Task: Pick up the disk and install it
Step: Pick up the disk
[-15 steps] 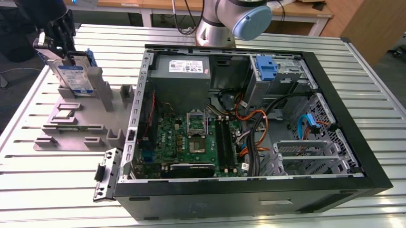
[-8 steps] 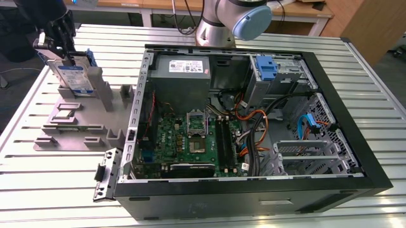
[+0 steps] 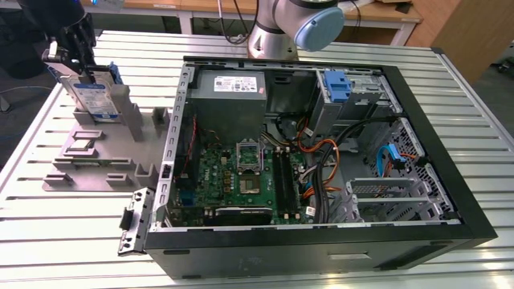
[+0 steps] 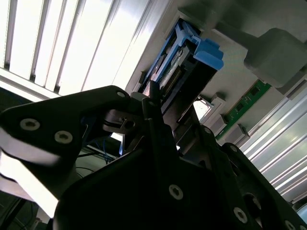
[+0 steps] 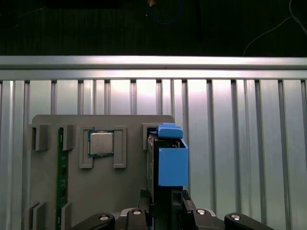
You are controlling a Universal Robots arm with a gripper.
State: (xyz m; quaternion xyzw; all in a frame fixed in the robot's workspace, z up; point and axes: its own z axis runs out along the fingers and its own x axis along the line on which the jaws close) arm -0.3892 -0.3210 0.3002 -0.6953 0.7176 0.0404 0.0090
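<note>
Above the fixture (image 3: 90, 161), the gripper (image 3: 74, 64) clamps the disk (image 3: 94, 100), hiding its top.

Arm (image 3: 281, 24) runs off the exterior view's top edge, upper part unseen. Gripper (image 3: 76, 63), far on the exterior view's left, is partly cropped too. Disk (image 3: 96, 99): bottom end hidden behind grey fixture (image 3: 88, 162) posts. In second wrist view, gripper body blocks most of disk, label not readable.

I see a silver disk (image 3: 95, 99) with a white-and-blue label and blue carrier frame, a black tool (image 3: 76, 63), a grey fixture (image 3: 88, 161), a ribbed silver table (image 3: 72, 241), and a green motherboard (image 3: 237, 177).
</note>
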